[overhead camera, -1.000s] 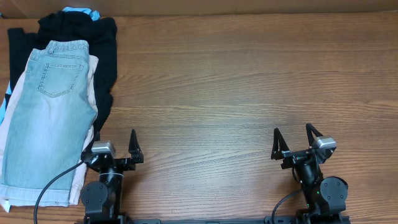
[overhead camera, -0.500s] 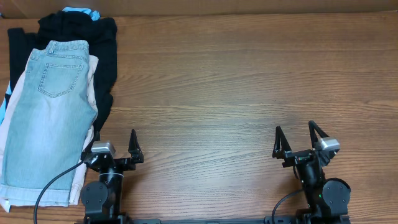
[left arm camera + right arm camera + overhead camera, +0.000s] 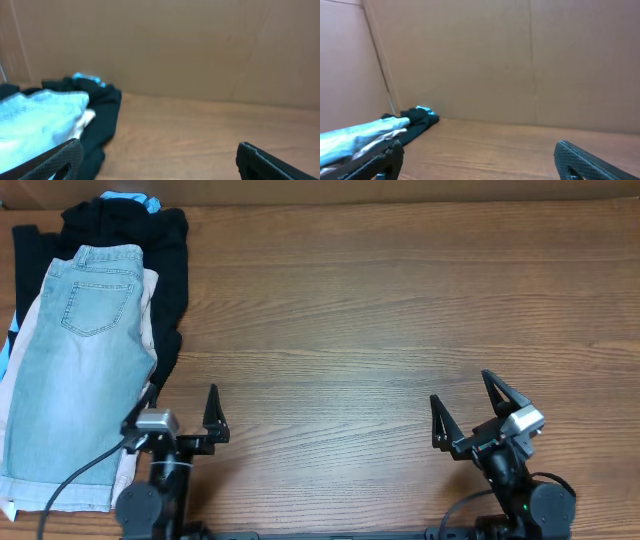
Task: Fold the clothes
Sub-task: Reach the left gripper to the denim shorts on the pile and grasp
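Note:
The light blue denim shorts lie folded lengthwise on top of a pile at the table's left edge, back pocket up. They also show pale blue in the left wrist view and the right wrist view. My left gripper is open and empty at the front left, just right of the pile. My right gripper is open and empty at the front right, turned a little leftward.
Beige shorts and a black garment lie under the denim shorts. A bright blue piece peeks out at the pile's far end. Cardboard walls stand behind the wooden table.
The right gripper has swung a little to the left and its wrist tilted. The left gripper rose slightly. The clothes have not moved.

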You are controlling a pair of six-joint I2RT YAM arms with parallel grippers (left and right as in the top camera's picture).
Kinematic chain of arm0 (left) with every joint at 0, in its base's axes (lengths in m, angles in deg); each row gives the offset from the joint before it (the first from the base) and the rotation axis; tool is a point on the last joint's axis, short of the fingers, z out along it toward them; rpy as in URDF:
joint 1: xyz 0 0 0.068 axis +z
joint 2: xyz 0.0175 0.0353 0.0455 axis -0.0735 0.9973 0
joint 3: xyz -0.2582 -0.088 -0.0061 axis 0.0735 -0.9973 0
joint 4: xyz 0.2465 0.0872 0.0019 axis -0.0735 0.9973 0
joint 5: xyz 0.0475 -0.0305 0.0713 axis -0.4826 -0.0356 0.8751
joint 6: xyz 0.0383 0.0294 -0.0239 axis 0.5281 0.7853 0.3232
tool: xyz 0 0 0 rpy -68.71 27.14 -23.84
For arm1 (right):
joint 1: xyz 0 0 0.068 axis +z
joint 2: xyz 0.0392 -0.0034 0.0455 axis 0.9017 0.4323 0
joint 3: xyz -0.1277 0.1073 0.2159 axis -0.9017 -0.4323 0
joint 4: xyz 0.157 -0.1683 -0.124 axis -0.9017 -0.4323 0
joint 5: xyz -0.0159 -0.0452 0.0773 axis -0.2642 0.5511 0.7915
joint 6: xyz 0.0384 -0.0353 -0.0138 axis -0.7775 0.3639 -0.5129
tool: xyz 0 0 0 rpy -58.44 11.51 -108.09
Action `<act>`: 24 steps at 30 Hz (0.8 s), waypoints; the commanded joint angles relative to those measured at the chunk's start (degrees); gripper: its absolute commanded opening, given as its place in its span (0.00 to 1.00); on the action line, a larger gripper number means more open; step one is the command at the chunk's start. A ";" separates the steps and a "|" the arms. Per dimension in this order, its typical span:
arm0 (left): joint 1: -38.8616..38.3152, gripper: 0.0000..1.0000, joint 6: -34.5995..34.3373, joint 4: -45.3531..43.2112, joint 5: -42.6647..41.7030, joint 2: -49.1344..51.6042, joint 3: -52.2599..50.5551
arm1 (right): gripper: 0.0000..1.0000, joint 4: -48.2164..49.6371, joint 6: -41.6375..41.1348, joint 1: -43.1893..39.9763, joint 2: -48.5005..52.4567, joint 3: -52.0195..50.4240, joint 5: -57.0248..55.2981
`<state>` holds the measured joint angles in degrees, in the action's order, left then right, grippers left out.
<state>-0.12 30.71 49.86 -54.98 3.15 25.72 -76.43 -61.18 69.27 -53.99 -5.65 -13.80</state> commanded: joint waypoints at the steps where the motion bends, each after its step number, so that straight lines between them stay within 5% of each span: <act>1: -0.37 1.00 4.15 3.15 -1.07 3.02 9.64 | 1.00 -2.38 0.24 -0.09 0.79 8.24 1.64; 10: -0.37 1.00 6.88 24.39 -1.77 23.82 38.38 | 1.00 -18.69 4.90 -0.09 16.15 33.44 4.00; 19: -0.37 1.00 16.02 50.97 -1.77 54.84 71.80 | 1.00 -45.51 4.87 -0.07 47.12 63.80 6.38; 24: -0.37 1.00 21.27 58.80 -4.81 70.60 86.12 | 1.00 -50.82 4.83 -0.07 62.58 73.85 13.97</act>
<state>-0.12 46.49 107.11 -57.03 67.39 105.87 -126.88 -56.70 69.29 3.16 64.62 -5.26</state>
